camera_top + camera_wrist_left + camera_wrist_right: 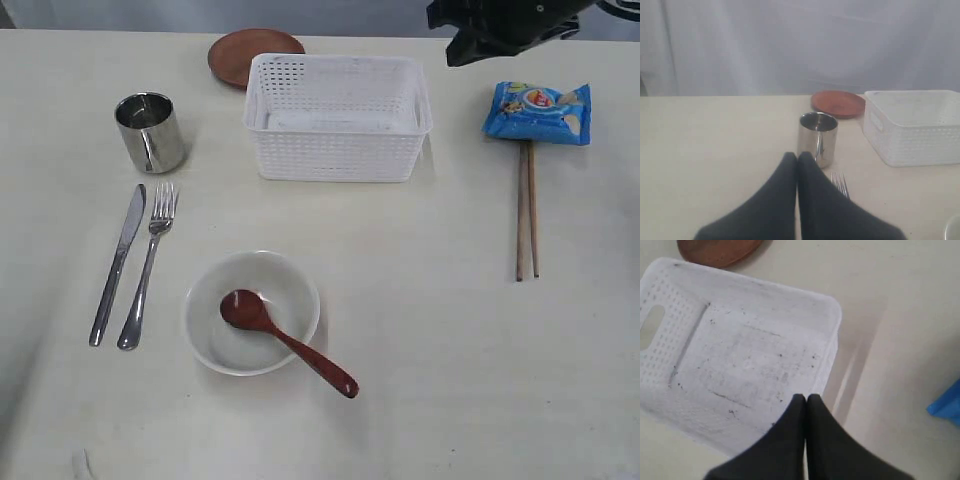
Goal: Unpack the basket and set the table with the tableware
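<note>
The white basket (335, 155) stands empty at the back middle of the table (440, 340), with the brown plate (245, 52) behind it. The steel cup (150, 131), knife (120, 262) and fork (148, 265) lie on the left. The reddish spoon (285, 340) rests in the white bowl (290, 290). Two chopsticks (526, 215) lie on the right. My right gripper (806, 397) is shut and empty, hovering over the basket's (740, 365) near corner. My left gripper (798, 156) is shut and empty, well back from the cup (818, 136) and fork (841, 182).
A blue chip bag (538, 112) lies at the far end of the chopsticks, under the dark right arm (500, 25). A grey curtain hangs behind the table's back edge. The plate (838, 103) and basket (912, 130) lie beyond the cup in the left wrist view.
</note>
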You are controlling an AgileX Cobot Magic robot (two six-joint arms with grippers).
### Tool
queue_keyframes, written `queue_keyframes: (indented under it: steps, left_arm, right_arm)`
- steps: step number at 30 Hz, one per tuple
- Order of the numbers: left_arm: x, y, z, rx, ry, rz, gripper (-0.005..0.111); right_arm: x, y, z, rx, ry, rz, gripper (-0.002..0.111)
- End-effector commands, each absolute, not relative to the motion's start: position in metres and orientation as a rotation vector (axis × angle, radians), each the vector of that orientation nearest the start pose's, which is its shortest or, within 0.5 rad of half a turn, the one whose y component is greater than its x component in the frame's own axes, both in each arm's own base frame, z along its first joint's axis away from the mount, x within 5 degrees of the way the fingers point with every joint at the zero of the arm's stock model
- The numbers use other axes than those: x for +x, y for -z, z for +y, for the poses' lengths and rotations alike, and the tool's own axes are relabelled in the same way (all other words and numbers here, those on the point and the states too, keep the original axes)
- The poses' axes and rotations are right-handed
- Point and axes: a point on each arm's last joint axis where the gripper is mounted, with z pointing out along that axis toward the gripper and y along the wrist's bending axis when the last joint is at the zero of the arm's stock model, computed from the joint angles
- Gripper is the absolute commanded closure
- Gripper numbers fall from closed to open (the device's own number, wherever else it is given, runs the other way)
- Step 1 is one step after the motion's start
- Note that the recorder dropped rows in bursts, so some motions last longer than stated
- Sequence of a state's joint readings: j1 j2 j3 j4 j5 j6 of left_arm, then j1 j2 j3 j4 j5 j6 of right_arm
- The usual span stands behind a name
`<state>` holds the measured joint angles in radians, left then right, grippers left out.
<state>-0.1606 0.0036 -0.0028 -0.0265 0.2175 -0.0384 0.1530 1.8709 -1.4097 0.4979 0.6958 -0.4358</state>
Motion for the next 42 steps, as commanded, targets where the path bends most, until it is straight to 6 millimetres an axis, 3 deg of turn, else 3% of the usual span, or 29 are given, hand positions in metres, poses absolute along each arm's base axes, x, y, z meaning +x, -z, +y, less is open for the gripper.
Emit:
queue_keyframes:
  steps: [1,5,16,35,38,42]
  left_arm:
    - [0.055,-0.194,-0.010,0.082,0.180,1.696,0.107]
    - [0.055,-0.194,-0.010,0.082,0.180,1.696,0.107]
    - [0.055,-0.194,-0.010,0.084,0.178,1.696,0.107]
    - [0.055,-0.194,-0.009,0.129,0.128,1.688,0.107]
    - [0.056,-0.202,-0.008,0.184,0.061,1.595,0.107]
    - [0.053,-0.227,-0.009,0.097,0.161,1.330,0.107]
  right_arm:
    - [0.394,-0.233,0.081,-0.307,-0.330,2.659,0.109]
    - [0.387,-0.222,0.068,-0.202,-0.163,2.770,0.109]
    - [0.364,-0.184,0.061,-0.154,-0.114,2.890,0.109]
    - [0.364,-0.184,0.063,-0.131,-0.142,2.880,0.109]
    - [0.363,-0.183,0.063,-0.130,-0.145,2.892,0.109]
    - [0.362,-0.183,0.063,-0.131,-0.144,2.903,0.109]
